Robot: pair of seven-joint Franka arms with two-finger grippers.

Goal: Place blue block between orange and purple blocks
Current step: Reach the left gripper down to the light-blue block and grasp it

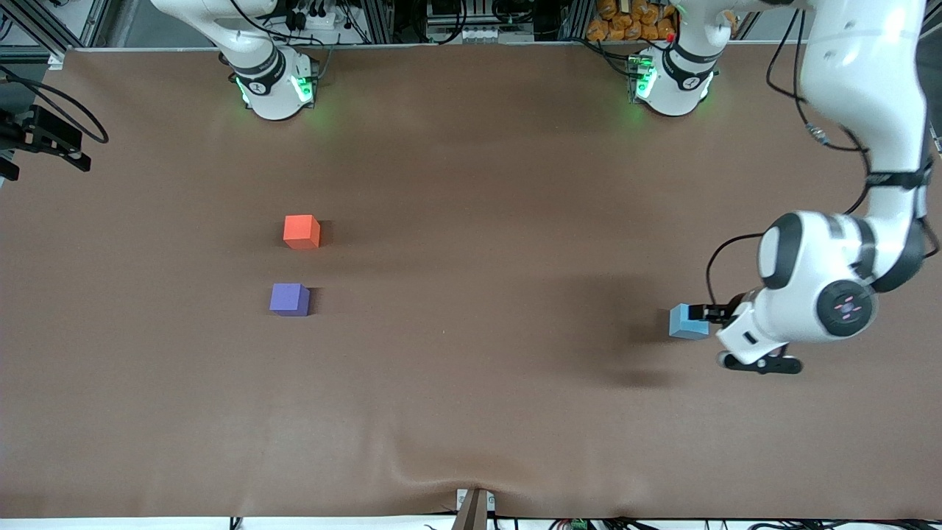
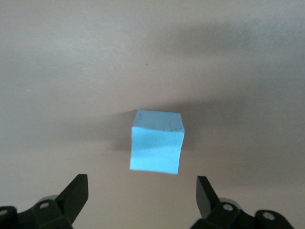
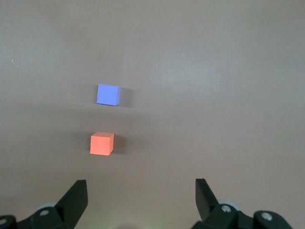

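Blue block (image 1: 689, 322) sits on the surface toward the left arm's end, well apart from the orange block (image 1: 302, 231), as I line up the left gripper (image 2: 142, 193), jaws apart, to grasp it; right gripper (image 3: 141, 193) waits spread well away from the purple block (image 1: 289, 299).

No readable text, labels, brands or numbers showed anywhere. Small dark marks sat on the arm bases but could not be read.
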